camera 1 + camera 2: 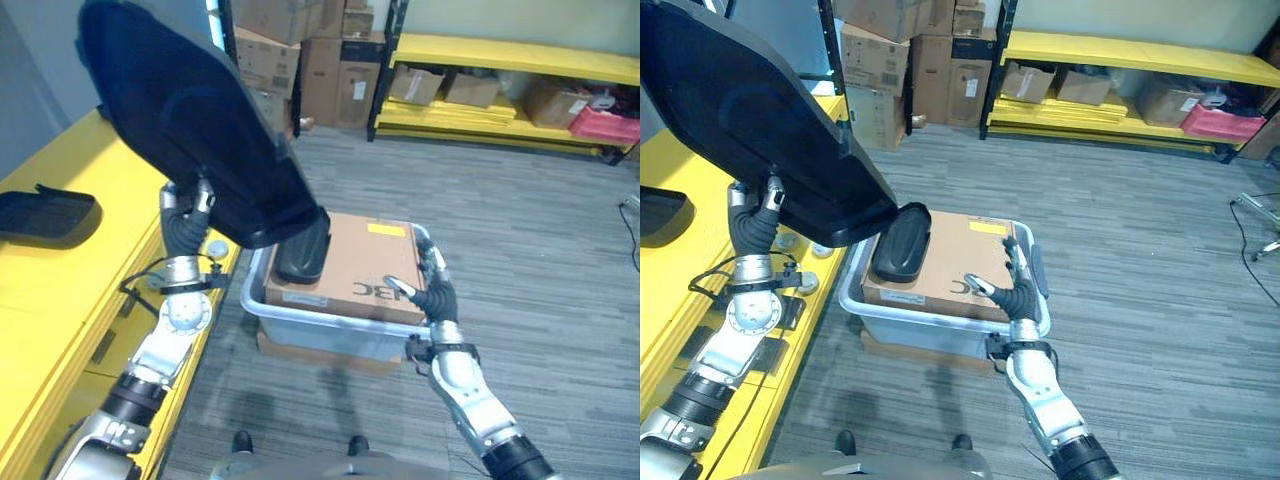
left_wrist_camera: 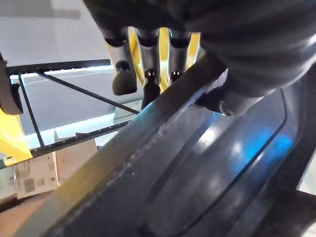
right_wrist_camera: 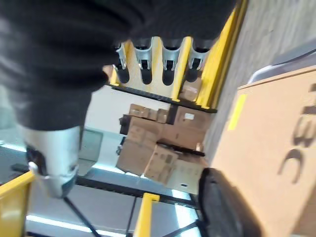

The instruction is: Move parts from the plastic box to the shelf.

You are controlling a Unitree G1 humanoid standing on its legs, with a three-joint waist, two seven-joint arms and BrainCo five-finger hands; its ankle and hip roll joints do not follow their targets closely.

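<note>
Up high, the left hand had its fingers and thumb clamped on the edge of a big black moulded plastic panel, a broad curved shell that spread well above and to both sides of that hand and hung tilted in the air. Under the hand and on its outer side ran the long yellow shelf. A second black tray-like plastic part lay flat on the shelf, well out past the hand.

Over between the two hands sat the translucent grey plastic box on brown cardboard on the grey carpet floor. A brown cardboard carton lay flat in it and covered most of the opening. A smaller black rounded plastic part rested on the carton's corner nearest the left hand, just below the panel's lower edge; whether the two touched could not be told.

Meanwhile the right hand hovered at the box's other side, over the rim and the carton's edge. Its fingers were straight and relaxed, thumb apart, and it gripped nothing. Beyond it stood stacked brown cardboard boxes and a low yellow rack with more cartons.
</note>
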